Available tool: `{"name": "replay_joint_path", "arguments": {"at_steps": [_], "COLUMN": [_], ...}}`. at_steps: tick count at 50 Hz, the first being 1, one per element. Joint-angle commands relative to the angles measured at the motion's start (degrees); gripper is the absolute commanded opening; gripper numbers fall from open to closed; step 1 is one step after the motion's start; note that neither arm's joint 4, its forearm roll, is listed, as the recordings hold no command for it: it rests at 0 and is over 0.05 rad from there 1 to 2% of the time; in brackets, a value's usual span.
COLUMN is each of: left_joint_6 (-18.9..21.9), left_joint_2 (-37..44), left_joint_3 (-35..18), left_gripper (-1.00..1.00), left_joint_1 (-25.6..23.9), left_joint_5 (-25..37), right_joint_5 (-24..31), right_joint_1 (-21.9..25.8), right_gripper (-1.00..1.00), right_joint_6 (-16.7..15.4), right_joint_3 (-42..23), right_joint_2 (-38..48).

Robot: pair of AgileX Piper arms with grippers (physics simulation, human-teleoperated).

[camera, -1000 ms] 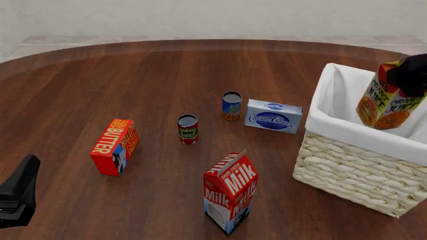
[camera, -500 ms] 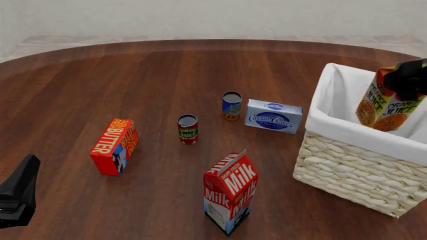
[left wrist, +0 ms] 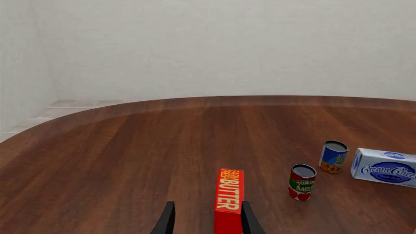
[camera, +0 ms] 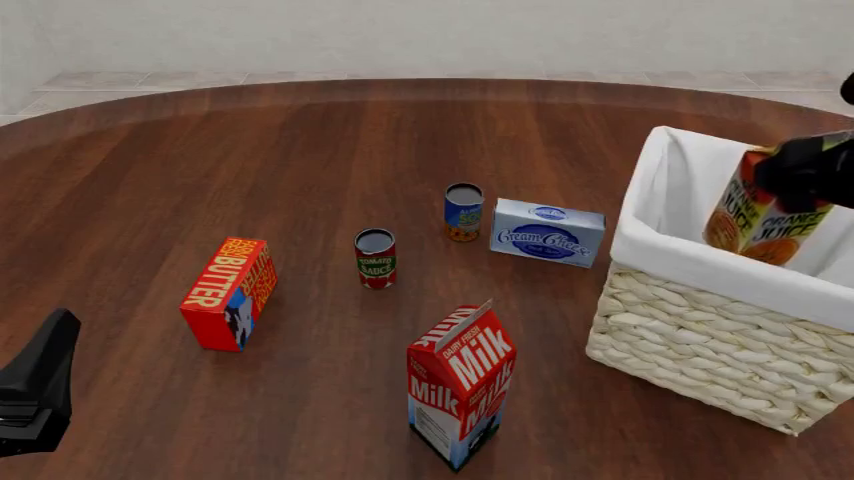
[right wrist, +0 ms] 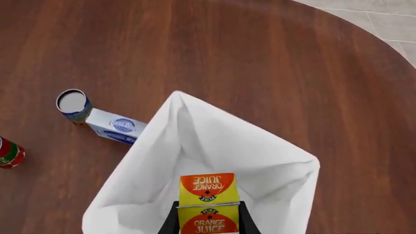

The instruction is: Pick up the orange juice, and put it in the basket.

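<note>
The orange juice [camera: 763,215] is an orange and yellow gable-top carton, hanging partly inside the basket [camera: 721,330], its lower end below the white liner rim. My right gripper [camera: 807,172] is shut on the carton's top. From the right wrist view the orange juice [right wrist: 208,202] sits between the two dark fingers over the white-lined basket [right wrist: 162,161]. My left gripper [camera: 34,395] rests low at the table's near left, far from the basket. In the left wrist view the left gripper [left wrist: 205,222] stands open with nothing held.
A red butter box [camera: 230,292] lies left of centre, a milk carton [camera: 461,385] stands near the front. A tomato sauce can [camera: 375,257], a blue can [camera: 463,211] and a cream cheese box [camera: 547,232] stand in the middle, left of the basket.
My right gripper has lowered the orange juice further into the basket, and the carton now shows less above the rim. The left arm has not moved.
</note>
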Motion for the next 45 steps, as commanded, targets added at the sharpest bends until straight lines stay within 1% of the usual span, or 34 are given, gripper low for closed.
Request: {"name": "replay_joint_path", "arguments": {"at_steps": [1, 31, 35, 36, 37, 45], "left_joint_6": [0.0, 0.0, 0.0, 0.0, 0.0, 0.0], "left_joint_2": [0.0, 0.0, 0.0, 0.0, 0.0, 0.0], "left_joint_3": [0.0, 0.0, 0.0, 0.0, 0.0, 0.0], "left_gripper": [1.0, 1.0, 1.0, 1.0, 1.0, 1.0], "left_joint_1": [0.0, 0.0, 0.0, 0.0, 0.0, 0.0], "left_joint_5": [0.0, 0.0, 0.0, 0.0, 0.0, 0.0], "right_joint_5": [-1.84, -5.84, -6.2, -6.31, -6.38, -6.41], "right_joint_1": [0.22, -0.2, -0.53, -0.69, -0.53, -0.33], "right_gripper": [-1.0, -1.0, -1.0, -1.0, 1.0, 1.0], "right_joint_6": [1.63, 2.42, 2.18, 1.7, 1.99, 2.21], "right_joint_3": [1.54, 4.77, 5.01, 5.09, 5.22, 5.27], "right_joint_2": [0.27, 2.29, 2.57, 2.82, 2.73, 2.6]}}
